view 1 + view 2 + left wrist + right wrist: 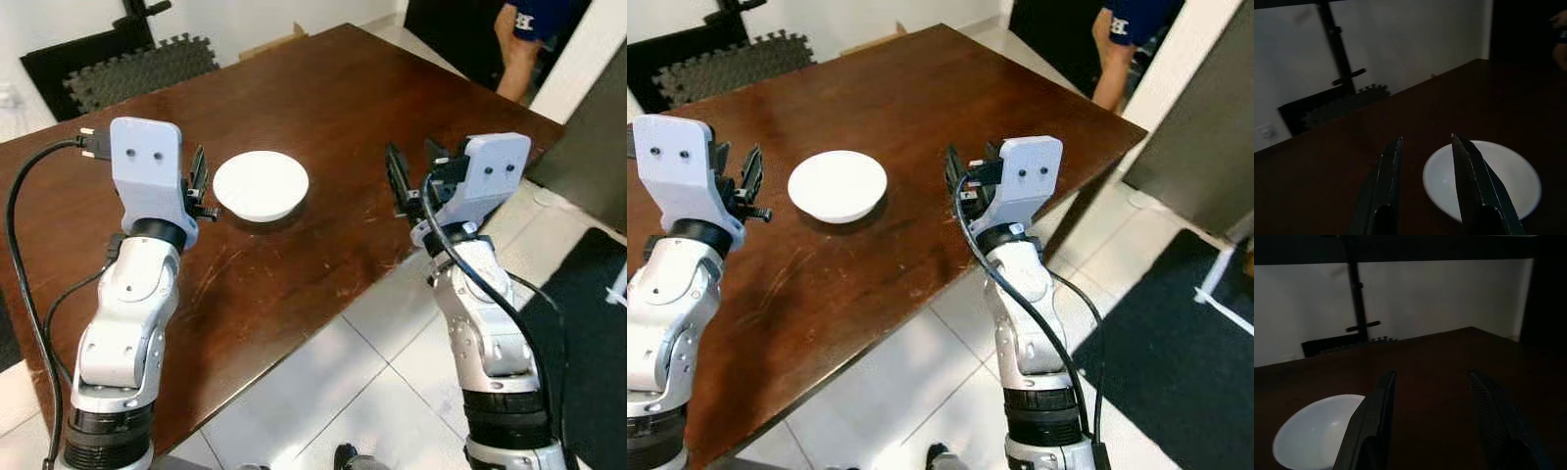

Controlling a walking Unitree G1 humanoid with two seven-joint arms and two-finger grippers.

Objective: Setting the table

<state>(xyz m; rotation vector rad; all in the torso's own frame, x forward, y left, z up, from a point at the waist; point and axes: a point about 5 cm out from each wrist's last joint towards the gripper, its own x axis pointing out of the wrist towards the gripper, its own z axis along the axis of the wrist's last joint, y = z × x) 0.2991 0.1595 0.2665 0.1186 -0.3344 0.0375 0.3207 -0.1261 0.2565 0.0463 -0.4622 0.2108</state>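
Table: a dark wooden table (pixel 323 108) is seen from above, with its near edge running diagonally over pale floor tiles (pixel 333 392).
Bowl: a white bowl (pixel 261 184) is set upright on the tabletop, a little in from the near edge, between the two raised arms (probably so that either arm can reach it).
Left gripper: the left gripper (pixel 1422 169) is held above the wood just beside the bowl's left rim; its fingers are parted with nothing between them, and one finger overlaps the bowl's edge in the left wrist view.
Right gripper: the right gripper (pixel 1432 416) is held over the table edge, well apart from the bowl on its right side; its fingers are spread wide and nothing is grasped.
Step judged: the bowl appears already placed, and both arms seem kept clear of it.
Background: black foam mats (pixel 137 64) are laid by the wall, and a person (pixel 519 44) is partly visible past the far corner.
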